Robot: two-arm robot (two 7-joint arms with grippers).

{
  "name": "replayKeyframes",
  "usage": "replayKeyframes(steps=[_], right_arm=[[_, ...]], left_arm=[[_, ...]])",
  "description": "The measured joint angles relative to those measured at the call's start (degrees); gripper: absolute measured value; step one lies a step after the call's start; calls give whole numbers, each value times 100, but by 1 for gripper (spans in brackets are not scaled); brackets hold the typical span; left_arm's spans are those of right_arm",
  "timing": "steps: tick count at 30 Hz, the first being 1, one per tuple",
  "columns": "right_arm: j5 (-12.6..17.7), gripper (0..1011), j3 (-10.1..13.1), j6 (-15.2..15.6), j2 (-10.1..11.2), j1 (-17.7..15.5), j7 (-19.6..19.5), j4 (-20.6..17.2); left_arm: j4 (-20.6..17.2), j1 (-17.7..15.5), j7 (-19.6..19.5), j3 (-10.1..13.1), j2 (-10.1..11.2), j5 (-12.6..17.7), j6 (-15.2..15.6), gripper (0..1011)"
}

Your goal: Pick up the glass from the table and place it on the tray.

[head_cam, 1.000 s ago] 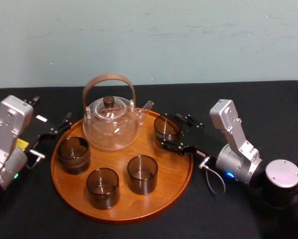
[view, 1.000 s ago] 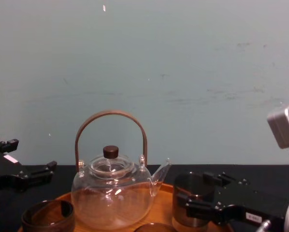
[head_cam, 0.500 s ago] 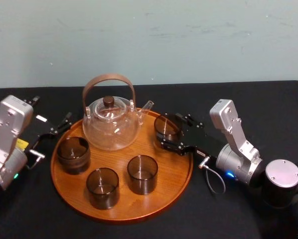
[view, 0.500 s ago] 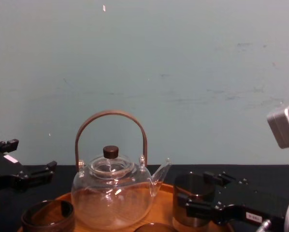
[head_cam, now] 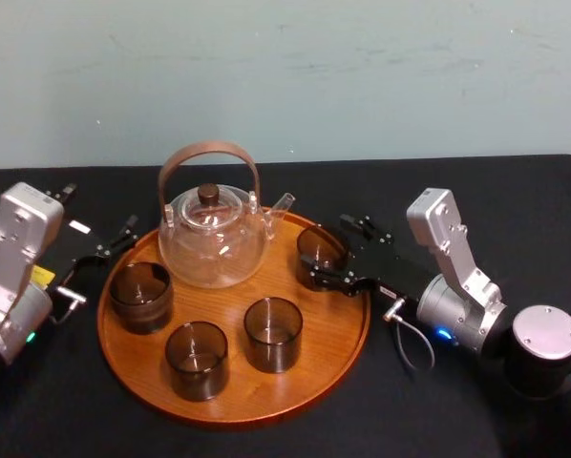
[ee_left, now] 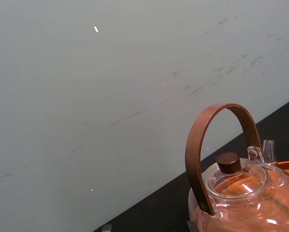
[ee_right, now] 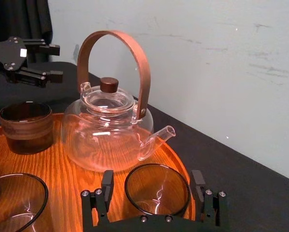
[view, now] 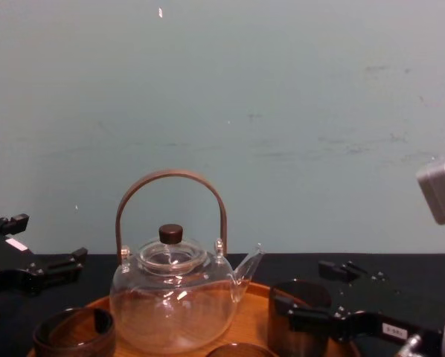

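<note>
The glass (head_cam: 316, 254) is a dark smoked tumbler. It stands upright on the right side of the round wooden tray (head_cam: 266, 401), just inside the rim. My right gripper (head_cam: 327, 248) is open, with one finger on each side of the glass. In the right wrist view the glass (ee_right: 156, 193) sits between the fingers (ee_right: 107, 186) with a gap on both sides. In the chest view the glass (view: 297, 323) stands low, between the right gripper's (view: 301, 286) black fingers. My left gripper (head_cam: 99, 215) hangs open, parked beside the tray's left rim.
A glass teapot (head_cam: 212, 239) with a brown arched handle stands at the tray's back. Three more dark glasses (head_cam: 140, 294) (head_cam: 197, 358) (head_cam: 272, 332) occupy its left and front. Black cloth covers the table (head_cam: 515, 210) around the tray.
The glass has sunk a little and now rests on the tray. My right gripper's fingers have spread away from it and the arm has eased back slightly. The left arm is still.
</note>
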Motion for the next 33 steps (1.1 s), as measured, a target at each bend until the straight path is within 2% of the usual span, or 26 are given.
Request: replayKeyframes(steps=[7, 15, 24, 33], right_arm=[[57, 1004, 46, 53, 73, -90, -3, -198], [155, 1004, 188, 102, 220, -285, -79, -636], [378, 1004, 495, 58, 515, -710, -170, -1404], [491, 1004, 868, -96, 653, -1185, -480, -1736]], left_arm=[[0, 0, 0, 0, 0, 0, 0, 1001], [0, 0, 0, 0, 0, 0, 0, 1001], [0, 0, 0, 0, 0, 0, 0, 1001], [0, 0, 0, 0, 0, 0, 0, 1001]])
